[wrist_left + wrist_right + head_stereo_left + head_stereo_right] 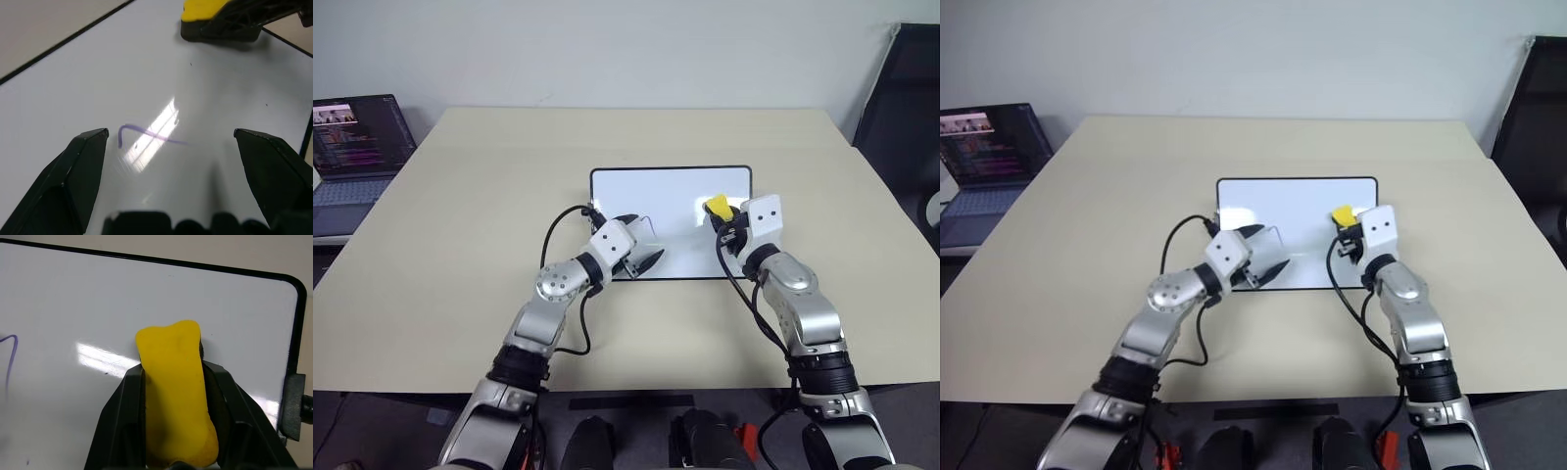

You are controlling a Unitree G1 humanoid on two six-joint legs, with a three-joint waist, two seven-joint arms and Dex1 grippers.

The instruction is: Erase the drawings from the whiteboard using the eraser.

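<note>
A glossy white whiteboard (671, 201), edged in thin black plastic, is laid on a matt beige table (460, 245) with a smooth finish. A soft, foam-like yellow eraser (175, 382) is pinched between matt black plastic fingers (122, 421). Light is reflected off the board.

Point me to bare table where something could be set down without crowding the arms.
Free: the wide tan table stretch between the laptop and the whiteboard, the strip beyond the board's far edge, and the patch right of the board. Crowded: the board's near half, where the open left gripper and the right gripper, shut on the eraser, sit.
</note>
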